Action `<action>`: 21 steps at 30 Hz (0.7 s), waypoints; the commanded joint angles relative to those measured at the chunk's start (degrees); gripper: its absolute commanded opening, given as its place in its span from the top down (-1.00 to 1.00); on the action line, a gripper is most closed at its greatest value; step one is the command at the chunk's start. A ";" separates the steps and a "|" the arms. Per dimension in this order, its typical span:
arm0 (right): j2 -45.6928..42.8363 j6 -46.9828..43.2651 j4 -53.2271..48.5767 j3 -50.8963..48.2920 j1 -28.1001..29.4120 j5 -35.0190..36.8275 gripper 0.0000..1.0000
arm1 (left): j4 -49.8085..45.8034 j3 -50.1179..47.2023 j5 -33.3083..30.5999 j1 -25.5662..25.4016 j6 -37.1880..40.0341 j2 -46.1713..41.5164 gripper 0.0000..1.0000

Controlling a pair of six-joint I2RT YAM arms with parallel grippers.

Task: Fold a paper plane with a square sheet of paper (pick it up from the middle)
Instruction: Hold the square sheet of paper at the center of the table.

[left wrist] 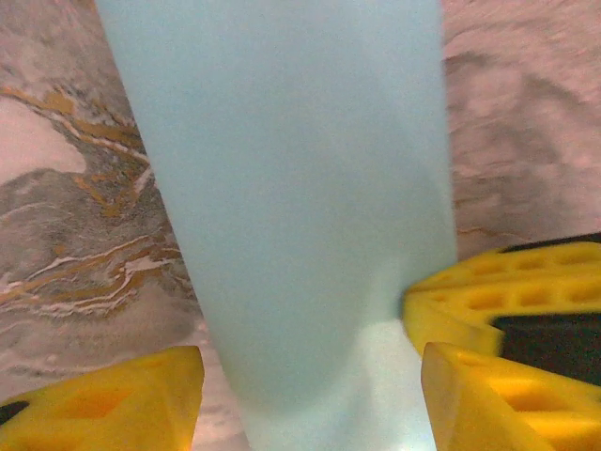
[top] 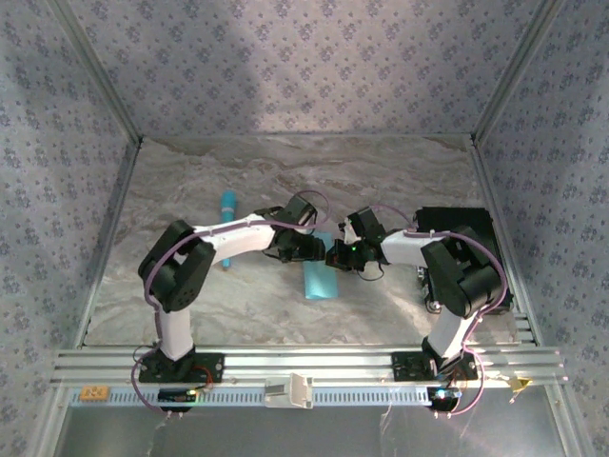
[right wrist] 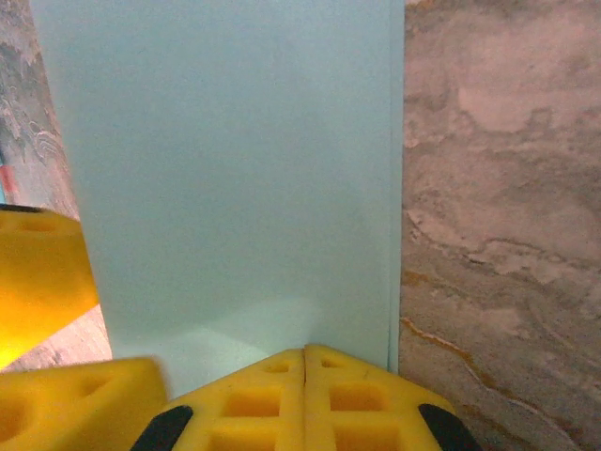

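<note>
The left gripper (left wrist: 312, 381), with yellow ribbed fingers, stands open astride the thin light cyan-blue sheet of paper (left wrist: 300, 188). One finger sits just beside each long edge. The paper is folded into a long narrow strip and lies flat on the marbled grey counter (top: 238, 171). The right gripper (right wrist: 305, 366) is closed, and its joined tips press down near the middle of the strip's length.

The step looks like setting a crease. It goes best if the closed tips pin the layers while the open fingers lift straight up, clear of both edges. Paper this thin will likely slide on the smooth stone or spring open if it is brushed sideways.

Counted from largest to smallest:
- One counter under the paper.
- Two arms, meeting above the paper.
- One black box (top: 457, 228), well apart to the paper's right.
- One sheet of paper.
- One slim turquoise stick (top: 228, 233), near the paper's left.
- Two grippers.
</note>
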 commanded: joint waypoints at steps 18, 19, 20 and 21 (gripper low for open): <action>4.69 -0.96 -7.77 -1.50 0.71 8.47 1.00 | 21.57 -10.15 19.89 4.84 -7.31 -2.01 1.00; 4.73 -0.97 -7.81 -1.49 0.80 8.42 1.00 | 22.03 -10.42 20.40 5.11 -7.52 -1.74 1.00; 4.74 -0.99 -7.81 -1.45 0.75 8.39 1.00 | 22.21 -10.58 20.76 5.26 -7.56 -1.36 1.00; 4.78 -0.96 -7.76 -1.49 0.80 8.38 1.00 | 22.38 -10.76 21.00 5.40 -7.45 -1.03 1.00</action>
